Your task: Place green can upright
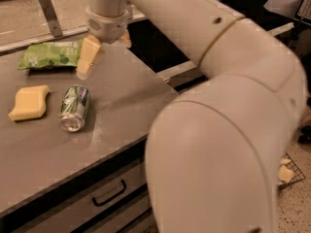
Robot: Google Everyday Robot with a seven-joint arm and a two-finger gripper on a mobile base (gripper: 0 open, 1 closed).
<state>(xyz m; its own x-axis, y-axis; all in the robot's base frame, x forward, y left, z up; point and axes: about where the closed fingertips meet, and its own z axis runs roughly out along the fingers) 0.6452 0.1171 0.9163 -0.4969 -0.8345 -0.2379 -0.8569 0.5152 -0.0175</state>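
Toward the worktop's point(126, 96) far edge the gripper point(105, 56) hovers empty, fingers apart. The green can point(74, 108) lies on its side nearer, left. Best to descend across its body, grip mid-length, then tilt upright.

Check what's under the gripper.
Gripper hovers over the tabletop by the green snack bag's right end. Green can lies on its side nearer the camera, not beneath. Bag's corner is covered.
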